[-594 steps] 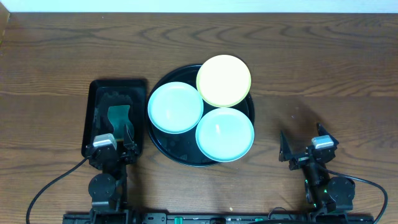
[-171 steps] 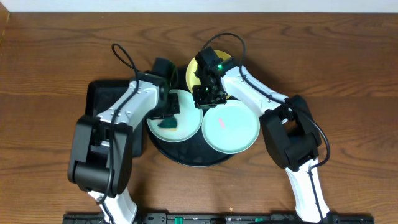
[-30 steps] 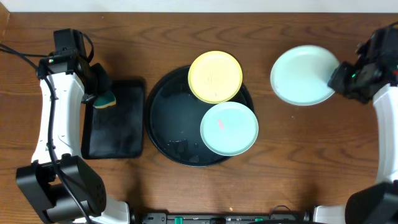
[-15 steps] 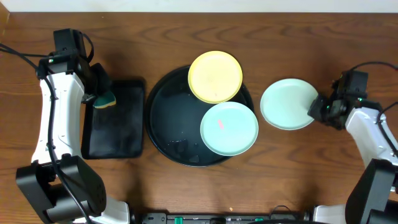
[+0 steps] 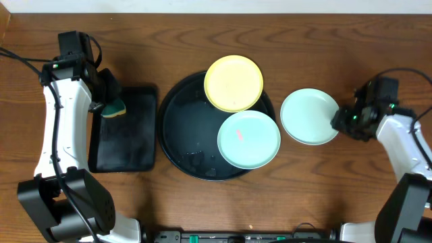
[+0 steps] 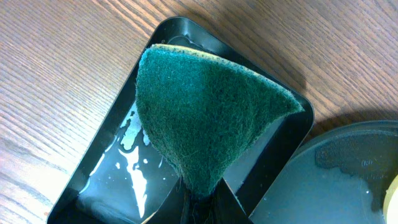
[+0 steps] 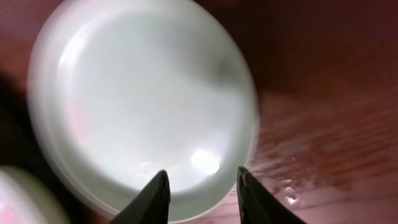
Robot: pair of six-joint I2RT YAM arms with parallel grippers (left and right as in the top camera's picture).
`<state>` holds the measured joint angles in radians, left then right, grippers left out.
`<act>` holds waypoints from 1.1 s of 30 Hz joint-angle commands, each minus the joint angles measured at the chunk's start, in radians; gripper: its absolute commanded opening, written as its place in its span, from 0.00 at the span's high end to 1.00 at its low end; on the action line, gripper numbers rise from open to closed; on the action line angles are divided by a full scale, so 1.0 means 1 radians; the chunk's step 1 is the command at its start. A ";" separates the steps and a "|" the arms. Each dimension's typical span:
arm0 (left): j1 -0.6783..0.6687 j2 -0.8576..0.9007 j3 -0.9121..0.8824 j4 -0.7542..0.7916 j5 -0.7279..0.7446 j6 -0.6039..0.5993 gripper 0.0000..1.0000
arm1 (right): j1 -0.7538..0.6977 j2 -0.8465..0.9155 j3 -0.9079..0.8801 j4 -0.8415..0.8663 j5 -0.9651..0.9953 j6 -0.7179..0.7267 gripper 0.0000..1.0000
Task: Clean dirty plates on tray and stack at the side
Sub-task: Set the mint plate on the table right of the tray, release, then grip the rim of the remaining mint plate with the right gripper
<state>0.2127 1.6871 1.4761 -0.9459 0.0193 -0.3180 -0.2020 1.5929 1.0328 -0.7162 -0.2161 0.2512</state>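
The round black tray (image 5: pixel 182 135) carries a pale yellow plate (image 5: pixel 233 82) over its far rim and a mint-blue plate (image 5: pixel 248 140) with a pink smear at its front right. Another mint-blue plate (image 5: pixel 309 116) (image 7: pixel 143 93) lies on the wood to the right of the tray. My right gripper (image 5: pixel 341 120) (image 7: pixel 202 193) is at that plate's right edge, jaws apart on either side of the rim. Over the far left, my left gripper (image 5: pixel 108 101) (image 6: pixel 202 208) is shut on a green sponge (image 6: pixel 199 106).
A smaller black rectangular tray (image 5: pixel 131 142) (image 6: pixel 112 180), wet inside, lies left of the round tray under the sponge. Brown wood table surrounds everything. The round tray's rim (image 6: pixel 348 155) shows at the right of the left wrist view.
My right gripper has carried the mint-blue plate to the right onto the table beside the tray, and its jaws have parted. The left arm and sponge have moved left.
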 commanded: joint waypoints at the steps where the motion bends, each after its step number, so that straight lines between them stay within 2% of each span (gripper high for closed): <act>1: 0.002 -0.003 0.020 -0.003 -0.013 -0.009 0.92 | 0.047 -0.005 0.137 -0.074 -0.103 -0.058 0.66; 7: 0.002 -0.003 0.020 -0.003 -0.013 -0.009 0.92 | 0.183 -0.003 0.196 -0.142 -0.154 -0.119 0.58; 14: 0.002 -0.003 0.020 -0.003 -0.013 -0.009 0.93 | 0.363 0.070 0.180 -0.158 -0.114 -0.159 0.58; 19: 0.002 -0.003 0.020 -0.003 -0.013 -0.005 0.93 | 0.439 0.170 0.180 -0.149 -0.087 -0.163 0.60; 21: 0.002 -0.003 0.020 -0.003 -0.013 -0.005 0.93 | 0.455 0.210 0.181 -0.147 -0.087 -0.163 0.63; 24: 0.002 -0.003 0.020 -0.003 -0.013 -0.005 0.93 | 0.467 0.258 0.181 -0.143 -0.087 -0.163 0.73; 27: 0.002 -0.003 0.020 -0.003 -0.013 -0.005 0.92 | 0.468 0.262 0.181 -0.140 -0.087 -0.163 0.83; 30: 0.002 -0.003 0.020 -0.003 -0.013 -0.005 0.93 | 0.468 0.259 0.183 -0.135 -0.088 -0.161 0.87; 33: 0.002 -0.003 0.020 -0.003 -0.013 -0.005 0.93 | 0.473 0.259 0.185 -0.137 -0.093 -0.147 0.96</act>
<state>0.2127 1.6871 1.4761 -0.9459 0.0193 -0.3180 0.2596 1.8576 1.2137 -0.8524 -0.3058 0.0963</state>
